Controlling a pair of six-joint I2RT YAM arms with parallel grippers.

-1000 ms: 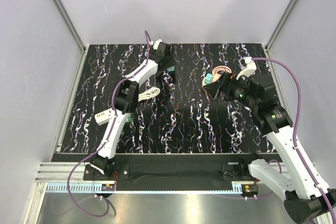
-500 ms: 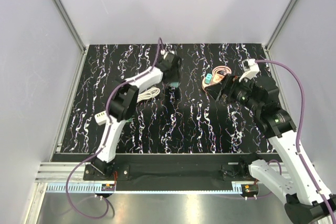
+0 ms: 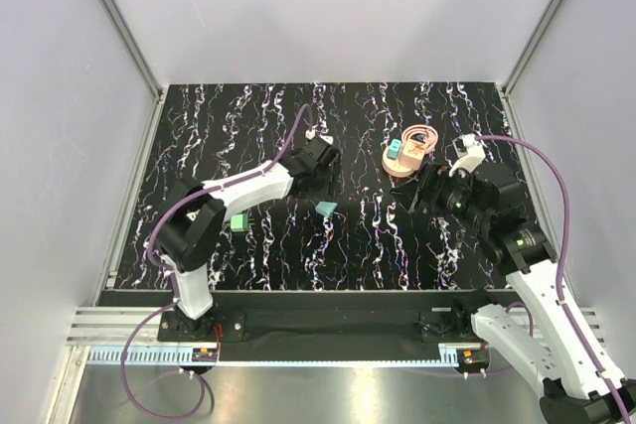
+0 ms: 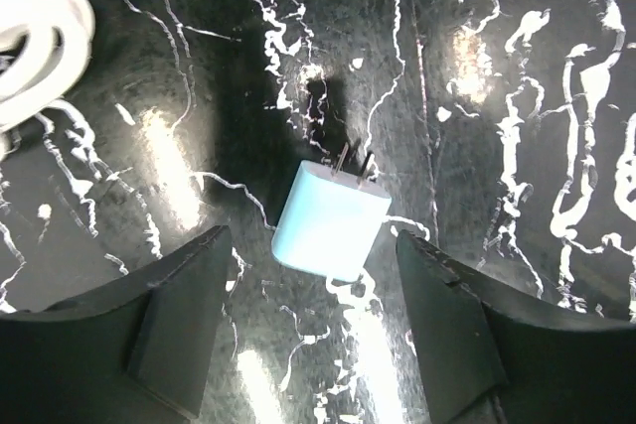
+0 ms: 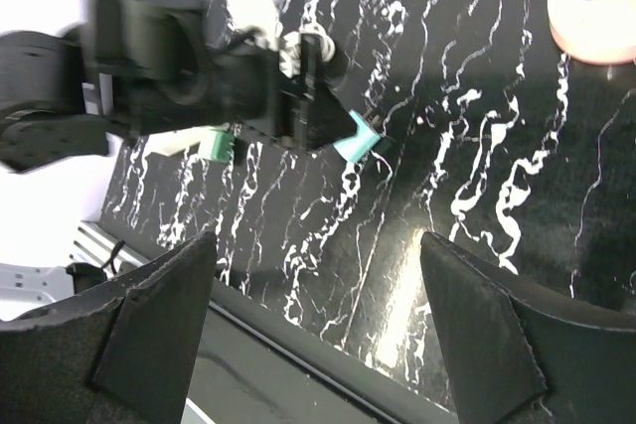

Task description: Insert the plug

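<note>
The plug (image 4: 331,220), a small teal cube, lies on the black, white-veined bench (image 3: 397,245) with its two metal prongs pointing away from the left wrist camera. The left gripper (image 4: 311,240) hangs just above it, spread, with one dark finger (image 4: 169,325) on either side of the plug and a clear gap to each, so nothing is pinched. In the top view the left arm reaches across the bench and covers the ground just beyond and to the left of the plug. A coil of white cable (image 4: 35,37) shows in the left wrist view, off to the plug's far left, and partly in the right wrist view, behind the left gripper. A brighter green cube (image 3: 239,220) sits well to the left of the plug, close against the left arm's forearm. To the right of the plug and farther back stands a round peach-coloured object (image 3: 409,160) with a small teal piece (image 3: 396,151) on top; what it is cannot be made out, possibly a spool or stand. The right gripper (image 5: 316,245) hovers to the right of the plug, near that peach object, spread wide and empty, its camera looking across at the plug and the left gripper.
</note>
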